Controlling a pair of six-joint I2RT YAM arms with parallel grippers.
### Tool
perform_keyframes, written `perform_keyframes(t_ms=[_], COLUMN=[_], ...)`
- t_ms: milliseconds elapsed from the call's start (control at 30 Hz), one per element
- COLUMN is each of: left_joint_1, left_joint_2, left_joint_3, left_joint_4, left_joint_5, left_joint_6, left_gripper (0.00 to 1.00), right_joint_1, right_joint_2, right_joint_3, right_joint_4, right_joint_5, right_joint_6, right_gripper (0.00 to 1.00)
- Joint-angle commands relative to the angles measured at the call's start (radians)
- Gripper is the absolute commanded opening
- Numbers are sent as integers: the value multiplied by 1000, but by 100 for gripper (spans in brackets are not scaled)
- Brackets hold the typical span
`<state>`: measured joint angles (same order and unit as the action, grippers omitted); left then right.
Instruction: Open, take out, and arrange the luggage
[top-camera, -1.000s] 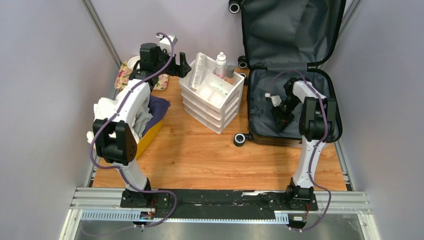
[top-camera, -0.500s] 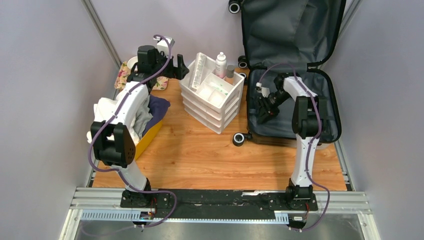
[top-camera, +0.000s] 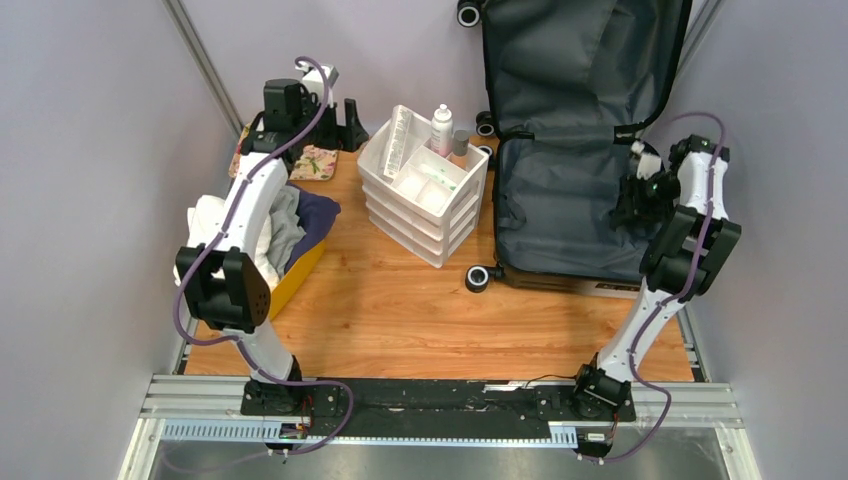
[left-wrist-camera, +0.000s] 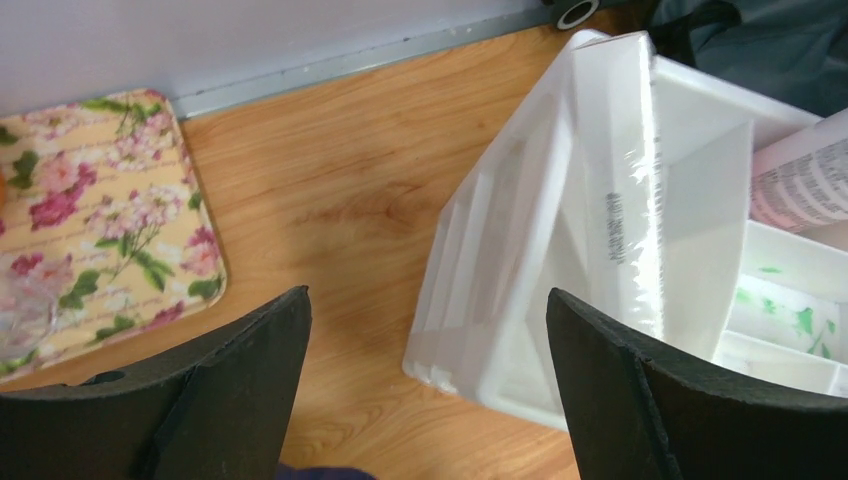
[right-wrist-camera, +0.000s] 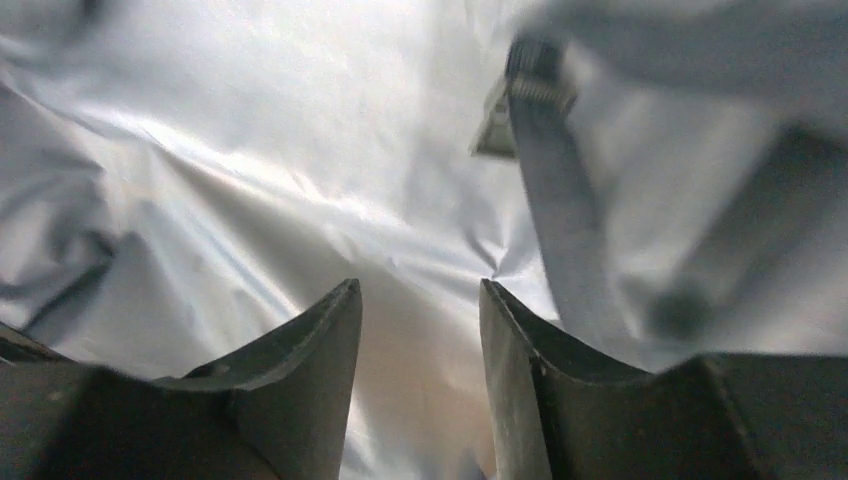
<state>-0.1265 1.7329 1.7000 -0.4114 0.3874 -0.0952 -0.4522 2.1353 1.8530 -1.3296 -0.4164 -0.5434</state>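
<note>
The luggage (top-camera: 560, 215) lies open at the back right, its lid leaning on the wall and its grey-lined base flat on the table. My right gripper (top-camera: 630, 200) hangs over the base's right side. In the right wrist view its jaws (right-wrist-camera: 420, 290) stand partly apart with only wrinkled grey lining (right-wrist-camera: 250, 150) behind them and a strap with a buckle (right-wrist-camera: 540, 100) beside them. My left gripper (top-camera: 350, 112) is at the back left, open wide; in the left wrist view (left-wrist-camera: 428, 300) it frames bare wood and a corner of the white organizer (left-wrist-camera: 520, 280).
The white drawer organizer (top-camera: 425, 190) stands mid-table with a bottle (top-camera: 441, 128) and a wrapped packet (left-wrist-camera: 610, 180) in its top. A floral tray (top-camera: 305, 162) lies at the back left. A yellow bin with clothes (top-camera: 295, 235) sits under the left arm.
The right arm swung from the left inside of the luggage base over to its right side, its jaws widening. The left gripper barely moved, staying between the organizer and the floral tray.
</note>
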Motion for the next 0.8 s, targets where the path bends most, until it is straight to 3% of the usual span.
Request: perform_keyframes(t_ms=[0,133,333,533,667,767], left_joint_1=[67,145,146,142,142,142], left_joint_2=[-71,-147,-300,-383,-441,-492], left_joint_3=[4,-63,-201,-345,-448,-528], left_joint_4=[-96,-124,-118,-37,45,91], left_joint_5=[-11,-9,140,290,291,304], left_joint_6=[38,67,207,226,192,154], left_gripper=[95,95,94,89,89,89], right_joint_1=[38,43,125,369,564,654], right_joint_2=[-136,-198,-359,-486,-489,-460], right_joint_3=[195,212,66,-139,-239,-250], right_joint_4=[72,225,391,483,556,624], right_joint_5=[-145,-257,-387,-392,-351,-326], right_joint_6=[45,196,407,442,488,537], right_gripper=[54,71,73,61,40,35])
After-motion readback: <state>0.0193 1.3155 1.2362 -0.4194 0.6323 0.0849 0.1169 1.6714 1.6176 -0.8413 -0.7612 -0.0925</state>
